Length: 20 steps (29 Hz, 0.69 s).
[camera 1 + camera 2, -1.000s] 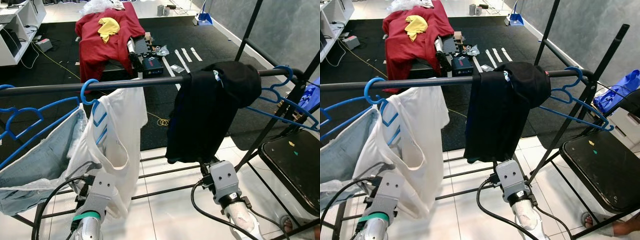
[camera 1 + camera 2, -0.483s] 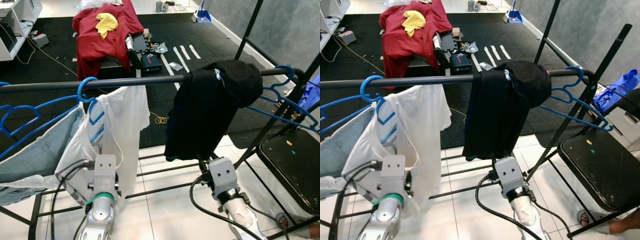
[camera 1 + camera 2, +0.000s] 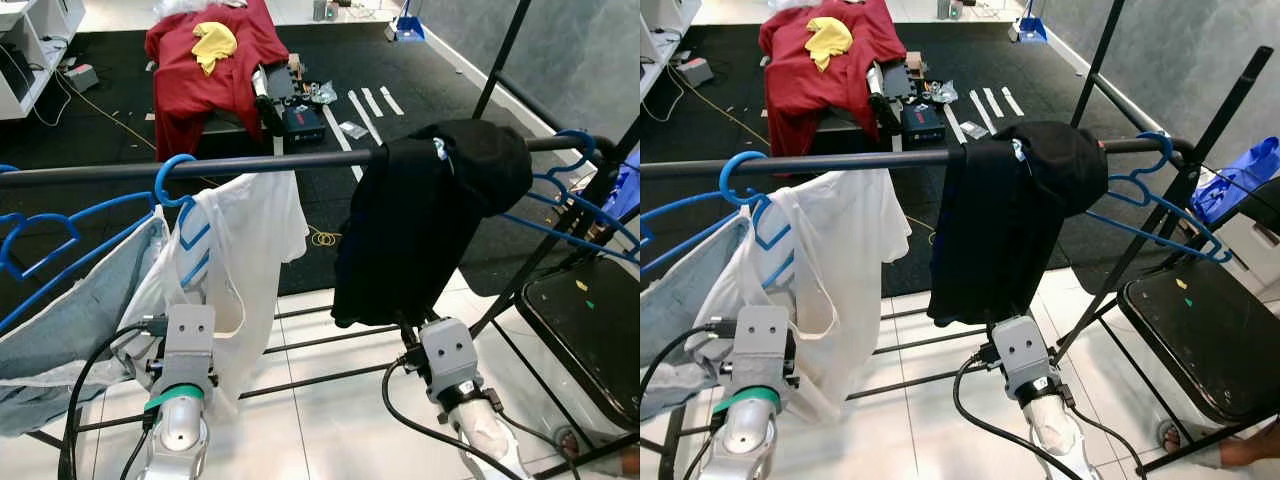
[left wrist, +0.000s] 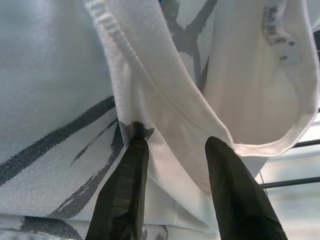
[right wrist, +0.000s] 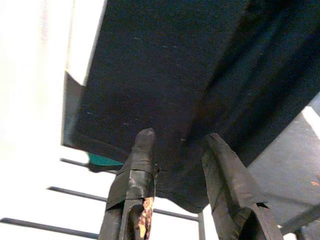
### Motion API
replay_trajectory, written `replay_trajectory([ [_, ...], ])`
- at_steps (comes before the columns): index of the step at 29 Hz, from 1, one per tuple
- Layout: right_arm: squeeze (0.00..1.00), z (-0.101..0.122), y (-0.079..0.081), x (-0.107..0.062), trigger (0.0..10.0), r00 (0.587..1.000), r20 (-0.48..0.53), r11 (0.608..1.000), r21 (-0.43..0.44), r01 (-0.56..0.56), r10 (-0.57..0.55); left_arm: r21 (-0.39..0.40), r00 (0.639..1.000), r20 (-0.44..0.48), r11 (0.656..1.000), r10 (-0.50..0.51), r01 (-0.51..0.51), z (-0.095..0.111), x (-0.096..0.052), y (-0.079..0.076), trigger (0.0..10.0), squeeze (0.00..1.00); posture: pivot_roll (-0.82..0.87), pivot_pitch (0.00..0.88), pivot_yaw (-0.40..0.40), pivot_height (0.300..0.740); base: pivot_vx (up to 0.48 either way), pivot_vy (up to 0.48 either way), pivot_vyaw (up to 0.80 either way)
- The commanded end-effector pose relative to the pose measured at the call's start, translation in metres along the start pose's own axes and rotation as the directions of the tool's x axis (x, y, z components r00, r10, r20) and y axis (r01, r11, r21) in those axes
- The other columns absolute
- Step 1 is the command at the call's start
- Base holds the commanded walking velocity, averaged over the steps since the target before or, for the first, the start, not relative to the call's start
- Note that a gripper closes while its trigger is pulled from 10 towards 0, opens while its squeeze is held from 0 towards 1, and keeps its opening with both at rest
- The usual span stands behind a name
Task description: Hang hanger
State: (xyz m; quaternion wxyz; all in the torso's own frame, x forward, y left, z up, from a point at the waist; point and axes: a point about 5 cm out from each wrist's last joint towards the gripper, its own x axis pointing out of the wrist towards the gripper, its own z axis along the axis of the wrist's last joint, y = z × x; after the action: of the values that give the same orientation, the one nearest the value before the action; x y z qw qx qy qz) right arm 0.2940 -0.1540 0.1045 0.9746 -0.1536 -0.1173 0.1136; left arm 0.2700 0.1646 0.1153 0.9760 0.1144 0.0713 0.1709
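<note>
A blue hanger [image 3: 172, 186] carrying a white T-shirt [image 3: 250, 235] is hooked on the dark rail [image 3: 300, 163] of a clothes rack. My left arm [image 3: 188, 345] is raised in front of the shirt. In the left wrist view my left gripper [image 4: 176, 141] is open, its fingertips against the white fabric near the neckline. A black garment [image 3: 415, 225] is draped over the rail further right. My right arm [image 3: 447, 362] reaches up beneath its hem, and the right gripper [image 5: 179, 134] is open with nothing held.
Denim [image 3: 70, 325] hangs on another blue hanger at the far left. An empty blue hanger sits at the rail's right end. A black chair seat [image 3: 585, 320] stands at the right, a person's foot [image 3: 1200, 445] beside it. Red cloth [image 3: 200, 60] lies beyond.
My left arm has shifted a little to the left in front of the white shirt, after rising half a second earlier. The right arm has stayed under the black garment.
</note>
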Motion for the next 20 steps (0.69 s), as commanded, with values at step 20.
replay_trajectory([
  [20, 0.0, -0.001, 0.031, -0.017, 10.0, 0.978, 0.016, 0.977, 0.053, -0.207, 0.206, 0.049, 0.991, -0.01, 0.99, 0.136, -0.135, -0.01, 0.0, 0.033, 10.0, 0.0, -0.17, 0.164, 0.04, 0.74, 0.0, 0.0, 0.0],
])
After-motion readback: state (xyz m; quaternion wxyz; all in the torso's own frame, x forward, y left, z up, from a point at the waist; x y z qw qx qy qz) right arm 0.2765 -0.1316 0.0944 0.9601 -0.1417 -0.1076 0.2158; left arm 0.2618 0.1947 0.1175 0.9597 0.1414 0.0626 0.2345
